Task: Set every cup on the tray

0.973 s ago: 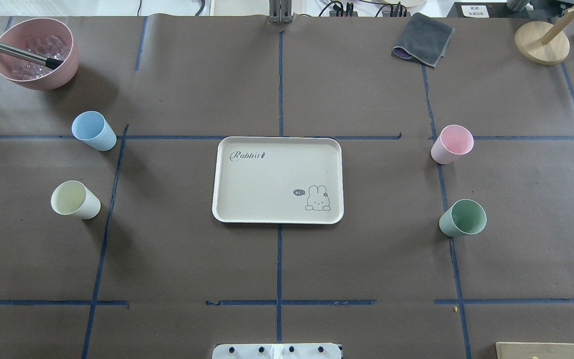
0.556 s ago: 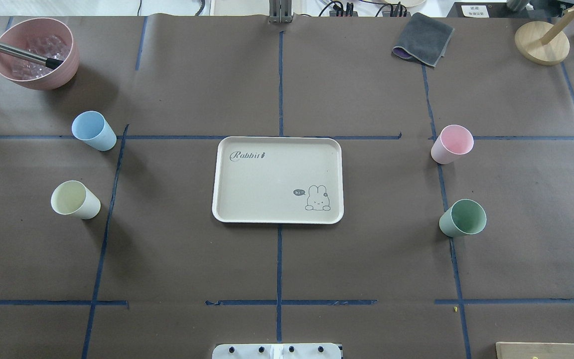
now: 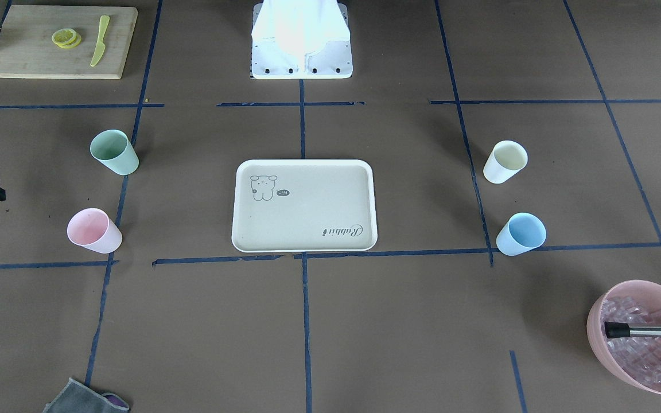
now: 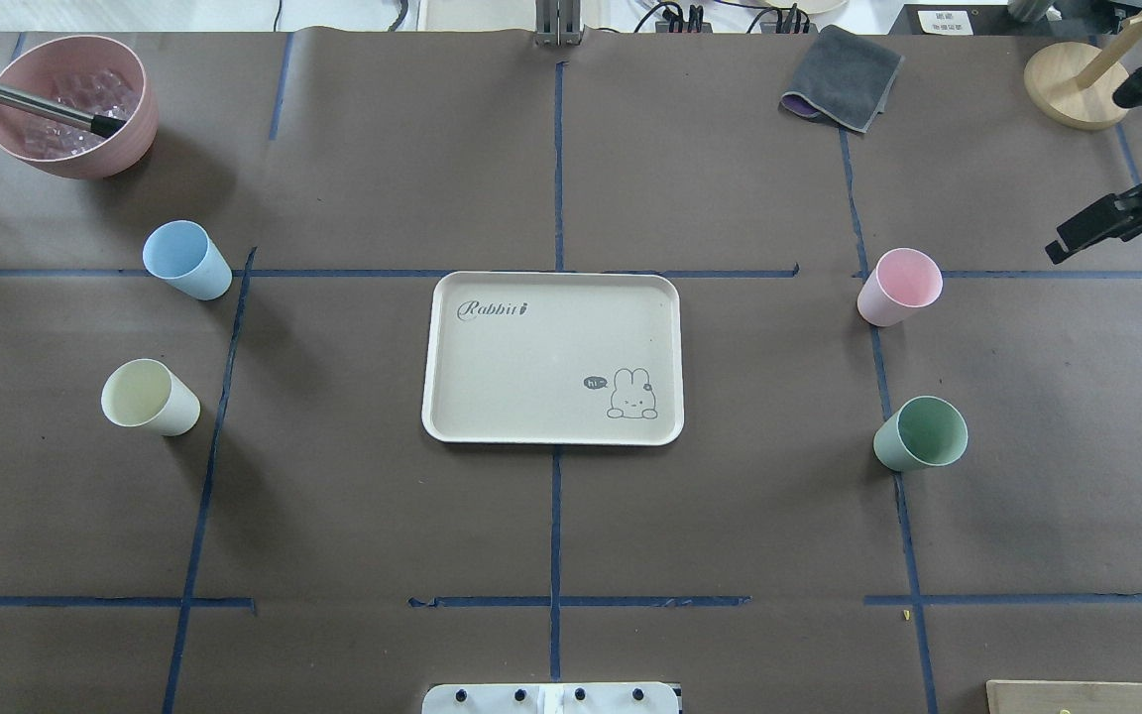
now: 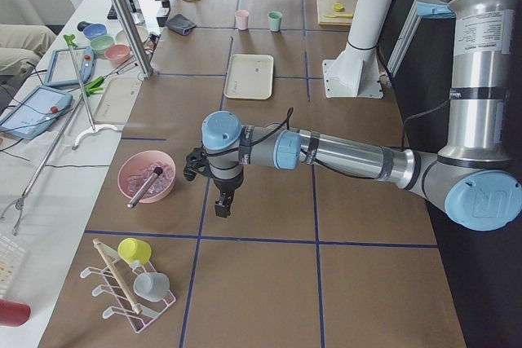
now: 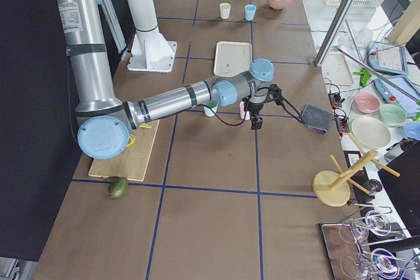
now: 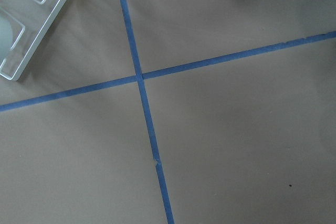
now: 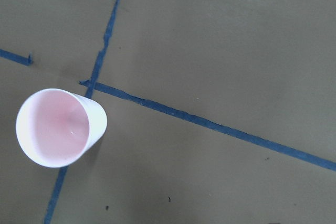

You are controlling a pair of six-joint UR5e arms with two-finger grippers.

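Observation:
The cream tray (image 4: pixel 531 367) lies at the table's middle; it also shows in the front view (image 3: pixel 307 195). Nothing stands on it. The light blue cup (image 4: pixel 186 260) and the cream-yellow cup (image 4: pixel 149 398) stand upright to its left. The pink cup (image 4: pixel 899 287) and the green cup (image 4: pixel 921 433) stand upright to its right. My right gripper (image 4: pixel 1086 174) is open and empty, in the air right of the pink cup, which shows below it in the right wrist view (image 8: pixel 60 128). My left gripper (image 5: pixel 208 191) shows only in the exterior left view, near the pink bowl; I cannot tell whether it is open or closed.
A pink bowl (image 4: pixel 125 139) with ice cubes and a metal rod stands at the far left. A grey cloth (image 4: pixel 844 77) and a wooden stand (image 4: pixel 1077 84) are at the far right. A cutting board (image 3: pixel 32 54) lies near the robot base (image 3: pixel 302 40).
My right gripper has come into the overhead view at the right edge, where it did not show before. The cups and the tray have not moved.

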